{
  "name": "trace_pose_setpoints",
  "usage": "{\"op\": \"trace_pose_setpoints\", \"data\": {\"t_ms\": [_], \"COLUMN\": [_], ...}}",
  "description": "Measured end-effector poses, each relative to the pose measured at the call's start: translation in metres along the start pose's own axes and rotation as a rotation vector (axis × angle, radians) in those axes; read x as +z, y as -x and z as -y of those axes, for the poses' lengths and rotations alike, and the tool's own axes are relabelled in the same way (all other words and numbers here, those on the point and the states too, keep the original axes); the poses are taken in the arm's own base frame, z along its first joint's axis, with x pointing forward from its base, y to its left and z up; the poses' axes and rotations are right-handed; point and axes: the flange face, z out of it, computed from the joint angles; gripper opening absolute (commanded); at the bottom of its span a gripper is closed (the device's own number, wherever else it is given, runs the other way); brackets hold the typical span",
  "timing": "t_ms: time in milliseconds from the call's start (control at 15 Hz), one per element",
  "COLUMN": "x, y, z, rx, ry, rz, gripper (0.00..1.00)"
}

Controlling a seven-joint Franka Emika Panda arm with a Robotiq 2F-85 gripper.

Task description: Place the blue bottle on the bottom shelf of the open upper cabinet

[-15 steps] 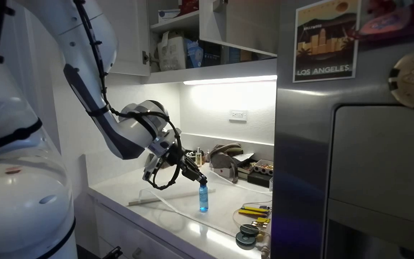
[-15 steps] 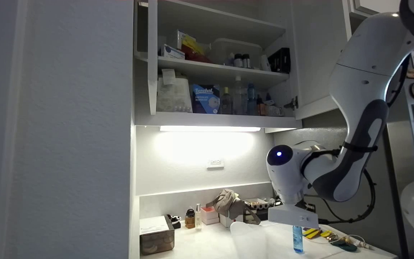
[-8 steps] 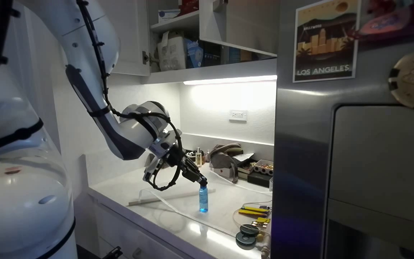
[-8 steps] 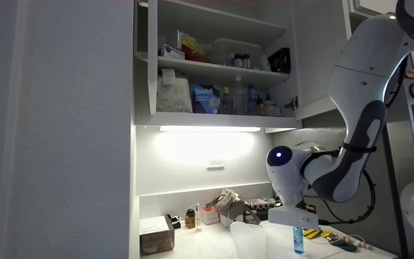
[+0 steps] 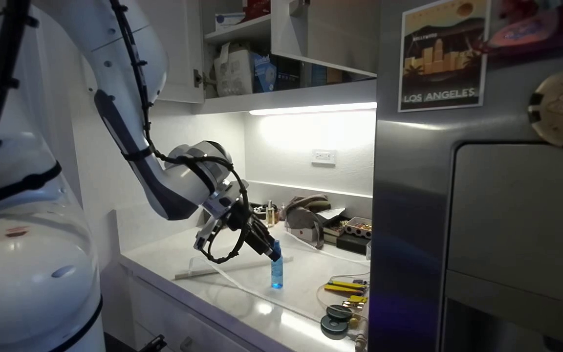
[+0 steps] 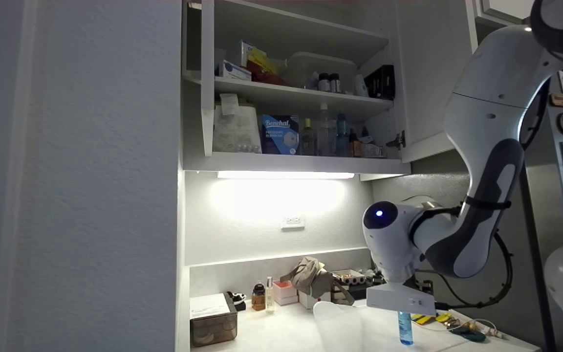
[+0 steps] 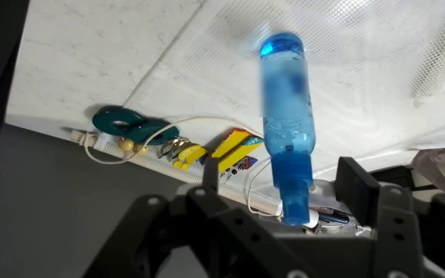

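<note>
A slim, see-through blue plastic bottle [image 7: 289,129] stands upright on white mesh [image 7: 350,100] over the pale counter [image 7: 91,54], long way up and down, cap [image 7: 294,197] on top. The black two-finger gripper [image 7: 283,184] is spread apart around the cap, with gaps.

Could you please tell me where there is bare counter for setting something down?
Bare counter lies in front of the amber bottle, beside the brown box; more lies between the white mesh, green discs and the front edge. Crowded: along the wall, by the fridge, on the bottom shelf.
</note>
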Motion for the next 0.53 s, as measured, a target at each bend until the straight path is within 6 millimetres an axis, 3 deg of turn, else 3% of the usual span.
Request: {"op": "trace_pose_setpoints", "data": {"t_ms": [533], "x": [0.0074], "y": [-0.0022], "z": [-0.0008], "rx": [-0.119], "ry": [-0.027], "rz": [0.064], "gripper": [1.00]}}
